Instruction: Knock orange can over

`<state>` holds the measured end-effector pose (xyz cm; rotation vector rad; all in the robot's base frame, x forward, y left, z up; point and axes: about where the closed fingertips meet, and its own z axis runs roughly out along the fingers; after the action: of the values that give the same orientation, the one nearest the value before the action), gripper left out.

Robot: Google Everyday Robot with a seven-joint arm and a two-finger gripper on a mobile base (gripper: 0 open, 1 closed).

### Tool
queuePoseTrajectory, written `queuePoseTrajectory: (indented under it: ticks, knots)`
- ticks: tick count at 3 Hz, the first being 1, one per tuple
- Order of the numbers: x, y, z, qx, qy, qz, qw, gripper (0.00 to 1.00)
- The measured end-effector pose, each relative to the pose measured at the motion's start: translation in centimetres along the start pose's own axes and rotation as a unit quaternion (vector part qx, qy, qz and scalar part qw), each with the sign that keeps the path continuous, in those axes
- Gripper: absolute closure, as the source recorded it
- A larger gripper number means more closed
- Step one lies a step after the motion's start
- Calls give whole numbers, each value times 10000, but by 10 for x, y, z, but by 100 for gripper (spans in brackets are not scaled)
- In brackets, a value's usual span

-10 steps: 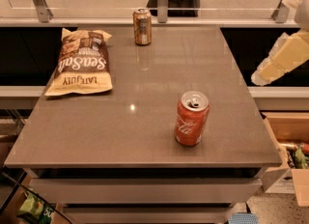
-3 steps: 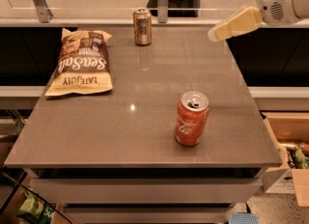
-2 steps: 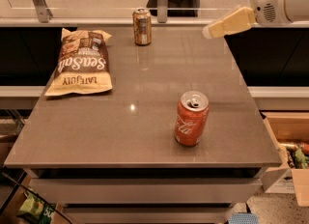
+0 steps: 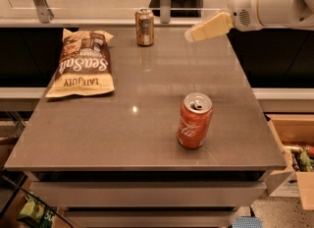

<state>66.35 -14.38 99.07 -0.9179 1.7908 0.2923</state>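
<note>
The orange can (image 4: 144, 26), bronze-gold with a silver top rim, stands upright near the far edge of the grey table (image 4: 142, 89). My gripper (image 4: 192, 35) comes in from the upper right on a white arm, its pale yellow fingers pointing left. It hangs above the table, to the right of the orange can and apart from it.
A red-orange can with a white script logo (image 4: 195, 120) stands upright at the front right of the table. A brown chip bag (image 4: 82, 64) lies at the far left. A glass barrier on metal posts (image 4: 166, 1) runs behind the table. A cardboard box (image 4: 294, 148) sits to the right.
My gripper has come slightly lower from the table's right side and moved left toward the orange can. Both cans and the chip bag have not moved.
</note>
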Motion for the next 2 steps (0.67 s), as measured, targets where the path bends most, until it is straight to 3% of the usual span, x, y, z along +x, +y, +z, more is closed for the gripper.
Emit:
queuePoseTrajectory:
  ticks: [2]
  knots:
    - [-9,13,49,-373,-200,-53,9991,0]
